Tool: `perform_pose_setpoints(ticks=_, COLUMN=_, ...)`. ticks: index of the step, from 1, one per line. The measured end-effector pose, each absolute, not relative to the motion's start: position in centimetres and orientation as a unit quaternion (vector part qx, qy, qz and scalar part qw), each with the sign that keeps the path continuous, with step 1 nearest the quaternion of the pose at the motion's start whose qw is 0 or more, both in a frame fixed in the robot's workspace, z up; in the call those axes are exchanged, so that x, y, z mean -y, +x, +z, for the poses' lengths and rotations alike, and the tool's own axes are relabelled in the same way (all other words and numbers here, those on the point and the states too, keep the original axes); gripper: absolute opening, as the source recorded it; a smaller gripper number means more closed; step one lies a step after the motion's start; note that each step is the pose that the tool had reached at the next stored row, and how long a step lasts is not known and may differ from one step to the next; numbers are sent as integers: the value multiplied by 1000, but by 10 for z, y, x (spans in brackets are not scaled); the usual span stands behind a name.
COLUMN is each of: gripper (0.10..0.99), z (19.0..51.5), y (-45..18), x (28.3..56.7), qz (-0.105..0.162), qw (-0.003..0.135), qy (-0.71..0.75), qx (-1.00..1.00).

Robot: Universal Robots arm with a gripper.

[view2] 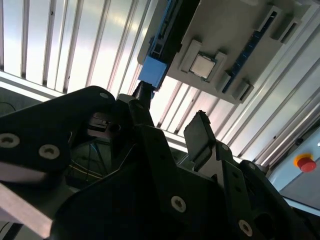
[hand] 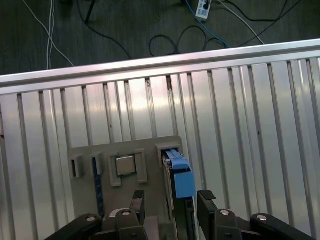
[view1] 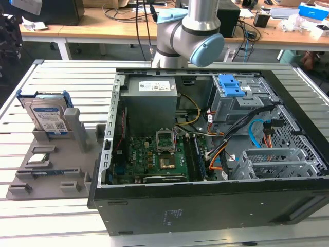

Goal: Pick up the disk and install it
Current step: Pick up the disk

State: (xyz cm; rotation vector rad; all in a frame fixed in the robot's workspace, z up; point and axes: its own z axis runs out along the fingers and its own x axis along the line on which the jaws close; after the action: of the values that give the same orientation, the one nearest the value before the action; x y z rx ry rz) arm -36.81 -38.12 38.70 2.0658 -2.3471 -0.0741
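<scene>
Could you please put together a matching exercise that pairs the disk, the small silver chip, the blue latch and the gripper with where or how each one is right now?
Things:
1. disk
2. silver chip
3. blue latch
4. gripper

Place or state:
a. on top of the grey bay inside the computer case
b. open, holding nothing
c. standing on edge in a slot of the grey holder
d. lying flat in a pocket of the grey holder

Pairs: 1-c, 2-d, 3-a, 4-b
</scene>
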Motion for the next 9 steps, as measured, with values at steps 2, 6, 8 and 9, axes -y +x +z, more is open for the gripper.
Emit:
perform_pose_setpoints(ticks=2, gripper=541, z=385, y=-368, x=381, qz=-24, qw=7, qy=661, qx=750)
perform_pose_setpoints(ticks=6, gripper=541, z=380, y=-368, x=381, qz=-24, qw=7, qy=661, qx=750)
perform_pose_setpoints(ticks=8, gripper=541, z=379, y=-368, x=381, qz=-24, qw=7, qy=661, qx=750)
perform_pose_setpoints(ticks=9, gripper=541, z=378, y=-368, x=381, qz=-24, qw=7, qy=661, qx=750)
